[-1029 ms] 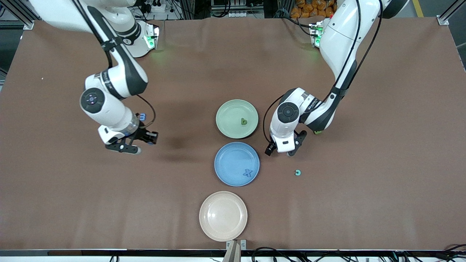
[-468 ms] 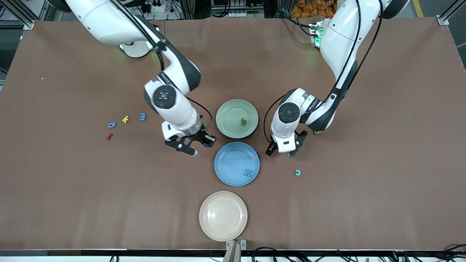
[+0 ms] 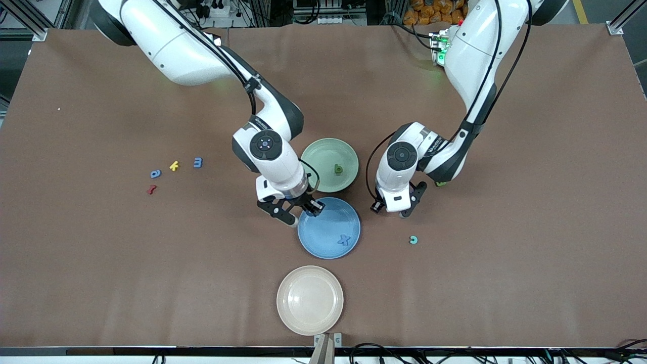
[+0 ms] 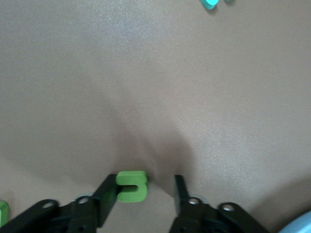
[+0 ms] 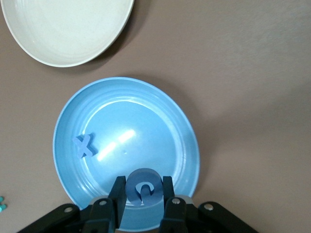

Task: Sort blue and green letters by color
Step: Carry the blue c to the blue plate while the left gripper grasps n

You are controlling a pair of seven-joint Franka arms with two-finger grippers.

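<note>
Right gripper (image 5: 142, 200) clamps a blue letter (image 5: 143, 188) over the blue plate's (image 5: 167, 121) rim; left gripper (image 4: 146, 193), half-open, straddles a partly hidden green letter (image 4: 131, 186).

Even, bright light falls from overhead across the brown counter (image 3: 101, 263), and the front view is sharp corner to corner. Shadows are soft and short, pooling just under each arm. Green status lamps glow near one arm's base. In the right wrist view the blue plate (image 5: 165, 121) carries a white streak of glare. The left wrist view is softer: a broad dim shadow spreads ahead of the left gripper (image 4: 146, 194), and the teal letter (image 4: 210, 4) at the frame's edge looks blurred.
</note>
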